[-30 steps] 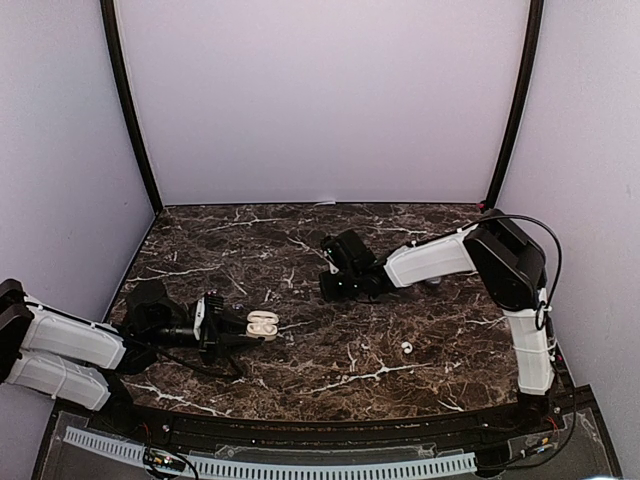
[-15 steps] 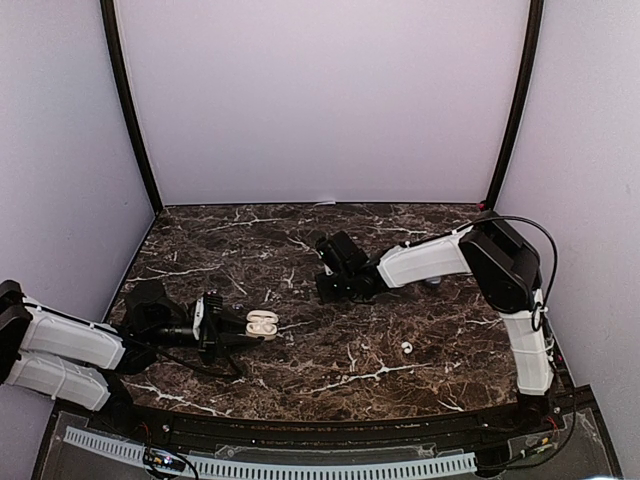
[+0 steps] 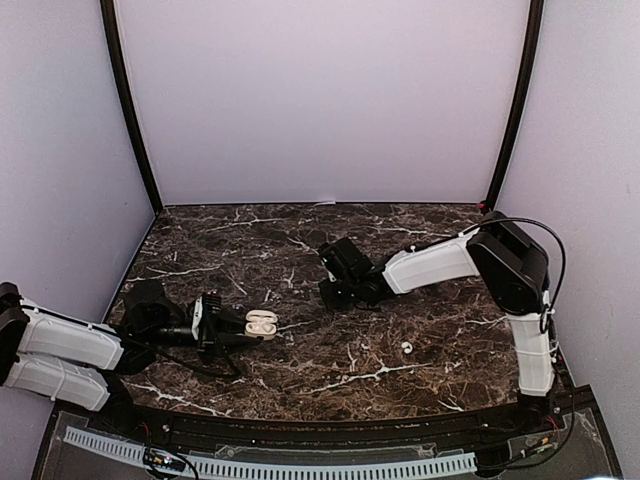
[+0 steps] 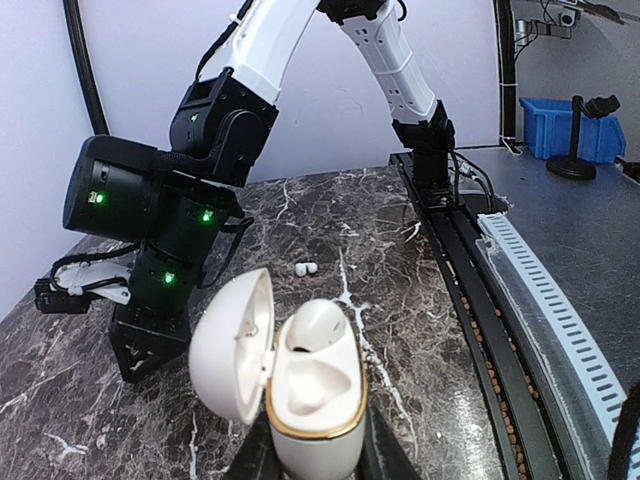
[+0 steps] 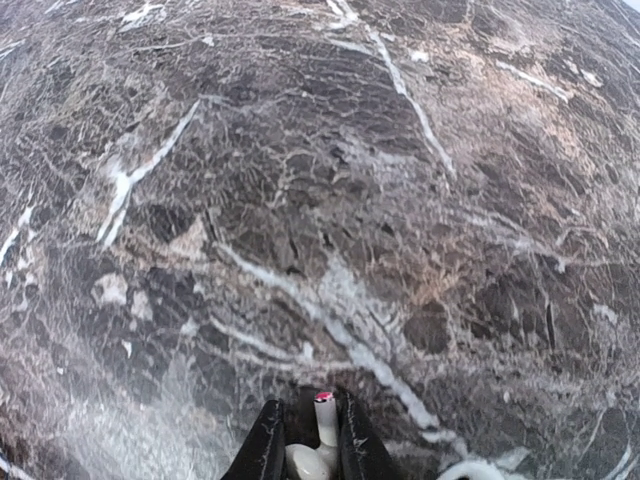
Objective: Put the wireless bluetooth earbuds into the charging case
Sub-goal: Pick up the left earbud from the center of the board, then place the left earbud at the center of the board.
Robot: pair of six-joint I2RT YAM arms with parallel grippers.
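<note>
Earbud (image 3: pixel 406 347), loose, lies on the marble table (image 3: pixel 300 240) at four o'clock. Left gripper (image 4: pixel 315 455) pinches the open charging case (image 4: pixel 310 390) at eight o'clock. Right gripper (image 5: pixel 310 448), near centre, clamps a second earbud (image 5: pixel 322 422).

White arm shells (image 3: pixel 428 262), black joint housings (image 3: pixel 510 258), green status lights (image 4: pixel 205 214), black cable (image 3: pixel 561 265), claw fingers (image 5: pixel 266 450) apparently black.
</note>
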